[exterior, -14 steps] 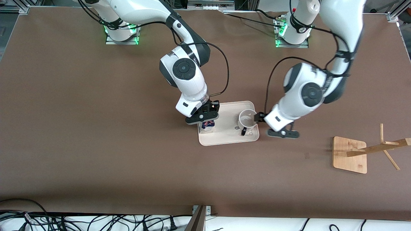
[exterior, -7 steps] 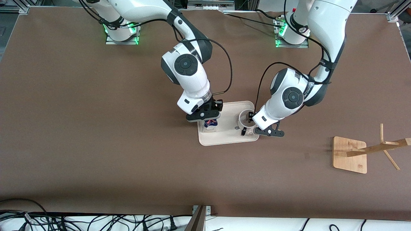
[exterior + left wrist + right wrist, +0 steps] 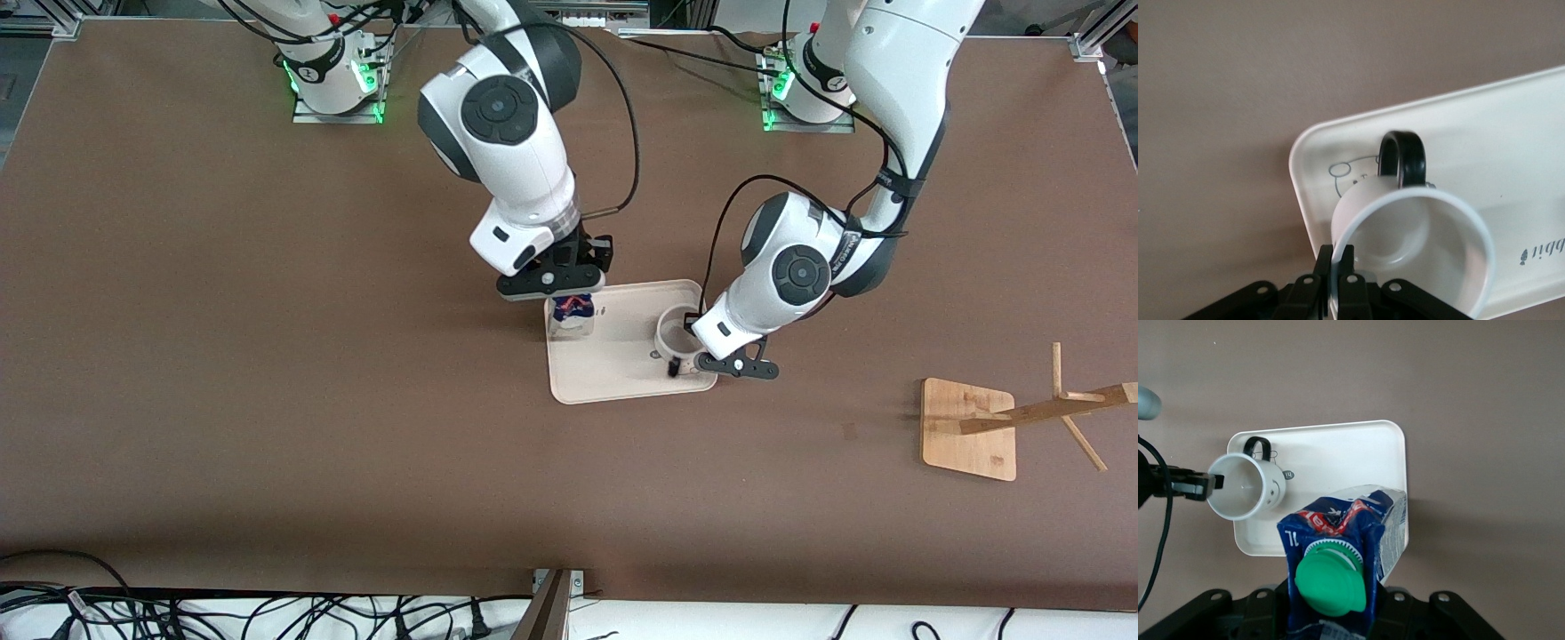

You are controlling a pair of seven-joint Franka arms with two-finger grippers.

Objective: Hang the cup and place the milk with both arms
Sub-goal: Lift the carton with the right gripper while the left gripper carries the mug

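The right gripper (image 3: 558, 283) is clenched on the milk (image 3: 572, 313), gripping the carton at its gabled top. In the right wrist view the green cap (image 3: 1329, 583) and blue-and-red printed top sit directly between the gripper's fingers. The carton hangs in the air over the corner of the tray (image 3: 613, 369) toward the right arm's end of the table.

The left gripper (image 3: 692, 322) is closed on the rim of the cup (image 3: 671, 336). The left wrist view shows one finger inside the cup and one outside, pinching the white wall between them. The cup appears tilted in that view, its mouth toward the camera and its black loop handle (image 3: 1402, 159) on the side away from the fingers. Whether its base is touching the tray cannot be determined. The cup is on or just above the tray, at the end toward the left arm.

The cream tray lies on the brown table (image 3: 267, 356) near its centre. A wooden rack (image 3: 1009, 418) with pegs stands on the table, well apart from the tray, toward the left arm's end and nearer to the front camera.
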